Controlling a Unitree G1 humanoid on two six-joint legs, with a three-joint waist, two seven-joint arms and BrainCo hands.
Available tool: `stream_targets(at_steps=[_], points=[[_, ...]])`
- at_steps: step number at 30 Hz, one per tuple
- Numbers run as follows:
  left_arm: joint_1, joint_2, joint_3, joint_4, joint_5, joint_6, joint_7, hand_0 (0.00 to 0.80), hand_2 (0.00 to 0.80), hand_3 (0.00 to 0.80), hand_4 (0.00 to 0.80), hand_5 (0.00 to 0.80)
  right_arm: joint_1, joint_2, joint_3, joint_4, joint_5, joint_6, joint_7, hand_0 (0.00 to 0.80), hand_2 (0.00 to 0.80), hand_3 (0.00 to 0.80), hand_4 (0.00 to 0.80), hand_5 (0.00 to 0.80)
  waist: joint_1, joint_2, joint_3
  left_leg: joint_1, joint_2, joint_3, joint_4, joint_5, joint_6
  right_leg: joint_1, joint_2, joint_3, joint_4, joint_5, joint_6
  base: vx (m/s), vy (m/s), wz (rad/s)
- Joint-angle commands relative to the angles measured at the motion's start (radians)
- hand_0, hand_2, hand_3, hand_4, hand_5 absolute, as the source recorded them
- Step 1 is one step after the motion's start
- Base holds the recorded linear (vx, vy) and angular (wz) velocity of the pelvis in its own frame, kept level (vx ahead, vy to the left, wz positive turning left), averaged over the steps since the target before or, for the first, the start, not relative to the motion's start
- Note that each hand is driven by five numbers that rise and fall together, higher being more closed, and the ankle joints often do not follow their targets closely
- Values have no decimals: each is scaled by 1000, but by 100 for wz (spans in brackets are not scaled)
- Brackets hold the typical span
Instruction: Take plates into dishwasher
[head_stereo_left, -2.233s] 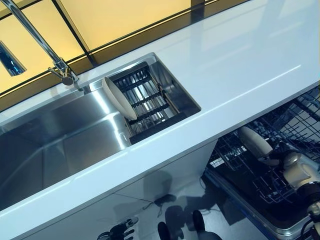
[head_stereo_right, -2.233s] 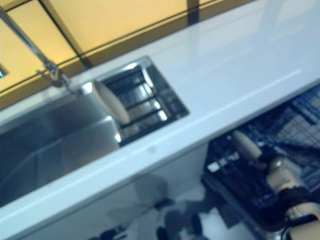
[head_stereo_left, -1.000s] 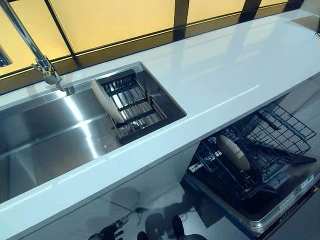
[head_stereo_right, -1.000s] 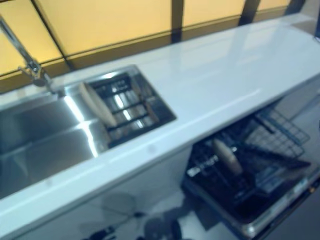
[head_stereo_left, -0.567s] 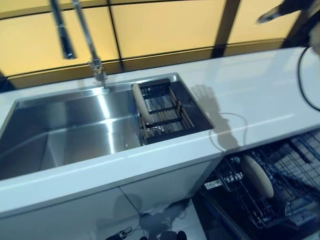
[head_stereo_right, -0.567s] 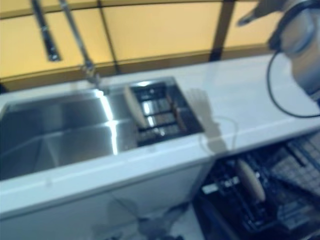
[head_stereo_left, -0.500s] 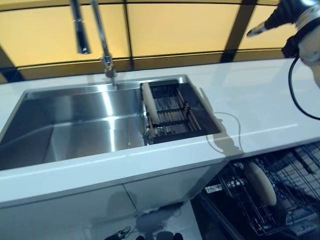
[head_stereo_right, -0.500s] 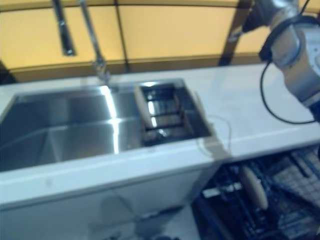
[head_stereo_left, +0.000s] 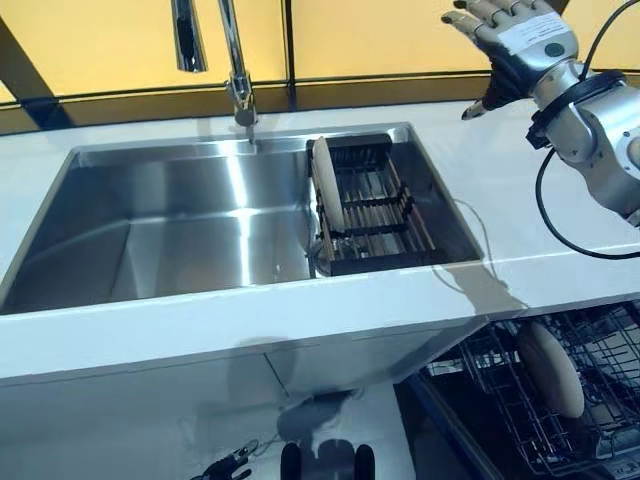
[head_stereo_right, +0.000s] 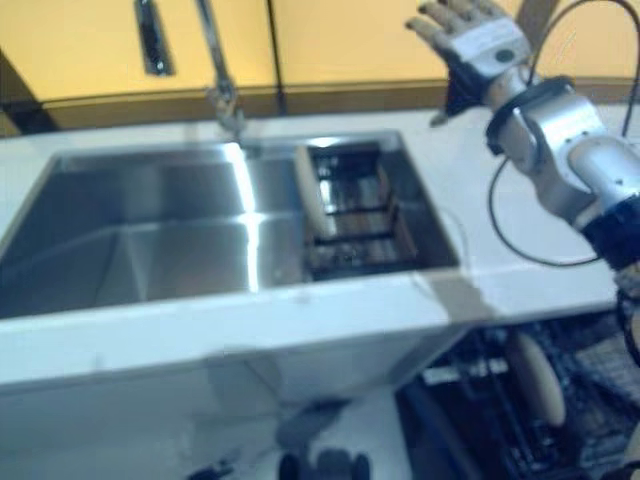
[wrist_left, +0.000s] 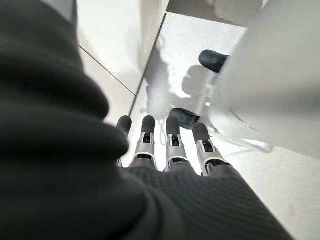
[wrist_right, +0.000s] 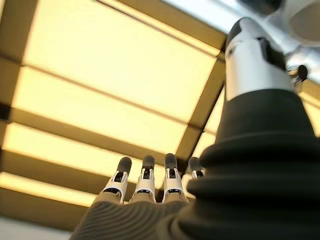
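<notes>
Fingers (head_stereo_left: 478, 12) of the right hand (head_stereo_left: 510, 40) spread straight, holding nothing, raised above the white table (head_stereo_left: 520, 190) well right of the sink (head_stereo_left: 180, 230) and behind it. Left hand (wrist_left: 170, 145) shows in its own wrist view and at the bottom edge of the eye views, hanging low over the floor with fingers straight and empty. Landmark is the sink: one cream plate (head_stereo_left: 328, 186) stands on edge at the left end of the dark dish rack (head_stereo_left: 385, 215) sitting in the sink's right part, faucet (head_stereo_left: 236, 60) just behind. A second cream plate (head_stereo_left: 550, 368) already stands upright in the dishwasher rack (head_stereo_left: 600, 400), below the table and right of the sink. So the plate in the sink rack looks like the one left to move; right hand is well apart from it. Plate is probably ceramic: stiff, moderately heavy, smooth, maybe wet so slippery, chips if knocked on steel. Best hold looks like the upper rim, pinched thumb against fingers across the edge, then lifted straight up clear of the rack wires.
</notes>
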Motion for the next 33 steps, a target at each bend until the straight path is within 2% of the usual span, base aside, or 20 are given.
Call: stream_targets(at_steps=[1, 9, 13, 16, 21, 26, 33], points=[[-53, 10, 25, 17, -29, -28, -3, 0, 0, 0, 0, 0, -108, -22, 37, 18, -77, -14, -37, 0, 0, 0, 0, 0, 45, -37, 43, -1, -8, -4, -3, -66, 4, -1, 8, -43, 2, -47, 14, -16, 51, 11], [-59, 14, 35, 8, -66, -33, -29, 0, 0, 0, 0, 0, -161, 10, 103, 19, -299, -68, -78, 0, 0, 0, 0, 0, 70, -36, 84, -57, -9, -16, -3, -39, -3, -44, -1, -77, 2, -31, 22, -31, 35, 15], [-55, 14, 56, 1, -76, -38, -39, 0, 0, 0, 0, 0, -152, 8, 112, -18, -459, -112, -94, 0, 0, 0, 0, 0, 78, -45, 99, -77, -8, -18, -3, -31, -5, -57, -3, -91, 2, -28, 25, -14, 19, 9], [-53, 16, 65, 1, -81, -44, -47, 0, 0, 0, 0, 0, -155, 5, 127, -40, -509, -121, -107, 0, 0, 0, 0, 0, 81, -51, 106, -86, -8, -16, -3, -27, -6, -66, -5, -100, 2, -24, 26, -13, 12, 7], [-49, 12, 76, -1, -80, -51, -59, 0, 0, 0, 0, 0, -154, -2, 136, -46, -555, -131, -102, 0, 0, 0, 0, 0, 85, -54, 113, -98, -9, -20, -3, -23, -6, -74, -7, -109, 2, -23, 26, -4, 7, 3], [-46, 22, 76, -4, -97, -38, -63, 0, 0, 0, 0, 0, -159, -10, 144, -12, -549, -101, -96, 0, 0, 0, 0, 0, 91, -59, 123, -107, -11, -21, -3, -20, -5, -80, -10, -116, 2, -19, 29, 5, 6, 4], [-49, 25, 80, 2, -101, -41, -75, 0, 0, 0, 0, 0, -162, -9, 153, 25, -544, -102, -116, 0, 0, 0, 0, 0, 91, -60, 124, -110, -15, -25, -3, -21, -4, -84, -10, -116, 2, -19, 30, -1, 0, 3]])
